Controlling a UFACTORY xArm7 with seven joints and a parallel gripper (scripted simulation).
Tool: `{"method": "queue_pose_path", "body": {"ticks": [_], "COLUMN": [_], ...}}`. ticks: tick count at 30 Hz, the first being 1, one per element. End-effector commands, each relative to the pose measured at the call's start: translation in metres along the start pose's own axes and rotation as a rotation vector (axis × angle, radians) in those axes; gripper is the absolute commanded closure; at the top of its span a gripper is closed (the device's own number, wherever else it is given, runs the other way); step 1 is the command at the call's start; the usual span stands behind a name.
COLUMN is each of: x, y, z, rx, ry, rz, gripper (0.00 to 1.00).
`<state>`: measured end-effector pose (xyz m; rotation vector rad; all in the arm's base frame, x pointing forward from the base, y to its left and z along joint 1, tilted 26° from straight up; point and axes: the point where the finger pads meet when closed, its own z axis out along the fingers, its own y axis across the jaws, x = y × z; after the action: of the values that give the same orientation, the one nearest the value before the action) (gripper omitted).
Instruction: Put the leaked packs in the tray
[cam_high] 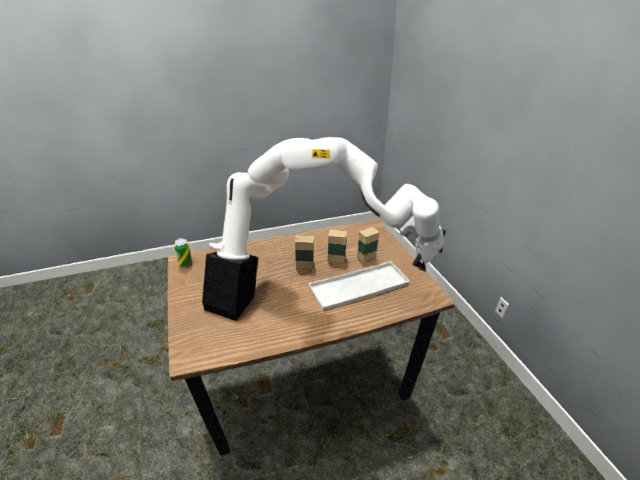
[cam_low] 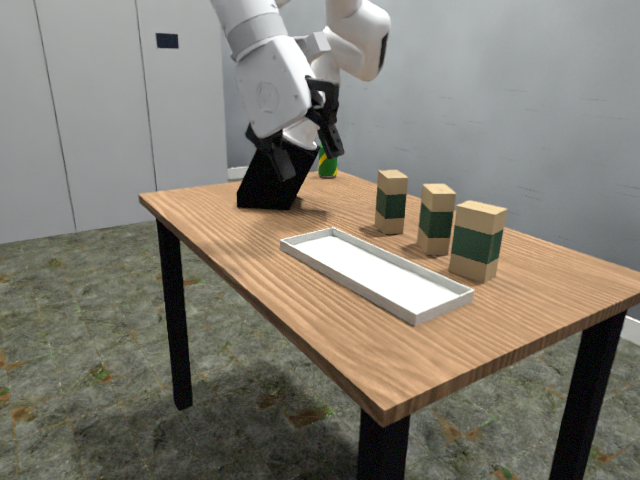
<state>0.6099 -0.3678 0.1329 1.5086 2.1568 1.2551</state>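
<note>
Three tan coffee packs with green bands stand upright in a row on the wooden table (cam_high: 289,330) (cam_low: 336,335): the left pack (cam_high: 304,253) (cam_low: 391,201), the middle pack (cam_high: 337,246) (cam_low: 436,219) and the right pack (cam_high: 368,243) (cam_low: 476,240). A shallow white tray (cam_high: 359,284) (cam_low: 372,268) lies empty in front of them. My gripper (cam_high: 421,260) (cam_low: 306,153) is open and empty. It hangs at the table's right edge, to the right of the right pack and apart from it, above table height.
The arm's black base (cam_high: 230,284) (cam_low: 263,186) stands on the left part of the table. A green and yellow can (cam_high: 182,252) (cam_low: 327,165) stands at the far left corner. Walls are close behind and to the right of the table.
</note>
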Motion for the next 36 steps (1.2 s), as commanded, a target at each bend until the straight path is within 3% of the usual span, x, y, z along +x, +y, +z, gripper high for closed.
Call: {"method": "queue_pose_path", "body": {"ticks": [1,21,29,30,31,32,34,35,36], "x": [-0.001,0.004,0.065,0.085,0.085,0.107,0.107,0.133,0.133], "y": [0.002,0.006,0.052,0.063,0.063,0.074,0.074,0.085,0.085], "z": [-0.003,-0.002,0.010,0.014,0.014,0.018,0.018,0.022,0.022], "rx": [-0.001,-0.002,-0.001,0.001,0.001,0.005,0.005,0.010,0.010], "ry": [-0.005,-0.001,0.049,0.064,0.064,0.080,0.080,0.097,0.097], "rz": [-0.003,-0.010,-0.091,-0.115,-0.115,-0.142,-0.142,-0.172,-0.172], "gripper": [0.00,0.00,0.00,0.00,0.00,0.00,0.00,0.00,0.00]}}
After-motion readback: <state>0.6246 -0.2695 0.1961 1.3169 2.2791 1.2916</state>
